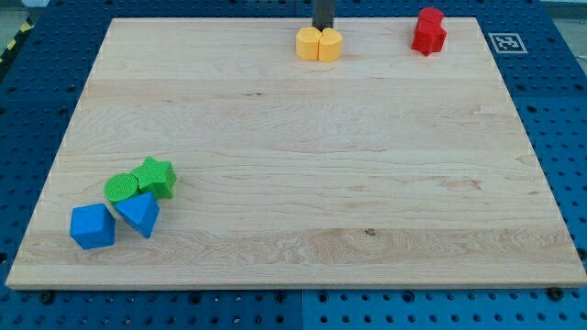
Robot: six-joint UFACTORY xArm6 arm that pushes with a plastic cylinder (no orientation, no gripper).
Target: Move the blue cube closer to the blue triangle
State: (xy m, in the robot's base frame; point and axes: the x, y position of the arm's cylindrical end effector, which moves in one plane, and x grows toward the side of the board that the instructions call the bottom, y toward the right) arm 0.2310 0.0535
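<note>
You have one blue cube in the lower left of the frame, sitting on the wooden board. It looks like smooth matte plastic with slightly uneven facets. Just to its right, touching or all but touching it, is the one blue triangle, a wedge of the same blue, with its point aimed down toward the view's bottom.

Right above the triangle you see two green blocks: a green cylinder, round-topped and low, and a green star pressed against its upper right side. The cylinder touches the triangle's upper edge. These four pieces form one tight cluster.

Well apart, at the top middle of the frame, you have two yellow blocks side by side and touching; their exact shapes are hard to make out, though both look faceted. Directly behind them stands the dark rod, and my tip sits just at their upper edge, far from the blue cube. The rod carries no jaws, so there is nothing to spread or pinch.

At the upper right are two red blocks, a round one and a star, touching.

The board is pale wood with visible straight grain and a small dark knot in its lower half. It rests on a blue table dotted with rows of holes. A small black-and-white printed marker lies at the board's upper right corner.
</note>
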